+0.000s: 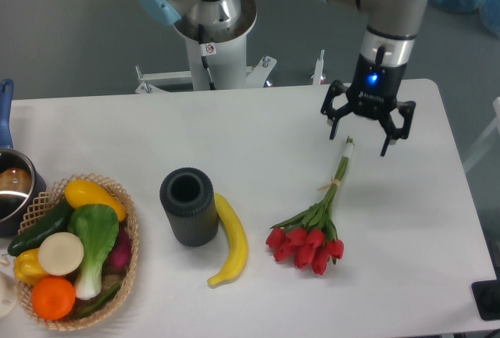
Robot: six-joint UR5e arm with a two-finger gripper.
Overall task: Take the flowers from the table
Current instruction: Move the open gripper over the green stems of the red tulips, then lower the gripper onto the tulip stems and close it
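Note:
The flowers (315, 235) lie flat on the white table (258, 131) at the centre right. The red tulip heads point toward the front, and the thin green stems (341, 170) run back and to the right. My gripper (361, 140) hangs above the far end of the stems, close to the stem tips. Its two fingers are spread wide apart and hold nothing. The gripper stands well above the table, apart from the flowers.
A yellow banana (229, 240) lies left of the flowers, beside a dark grey ribbed cylinder vase (188, 206). A wicker basket (117, 295) of vegetables and fruit stands at the front left. A dark pot (14, 190) sits at the left edge. The robot base (211, 33) stands behind the table.

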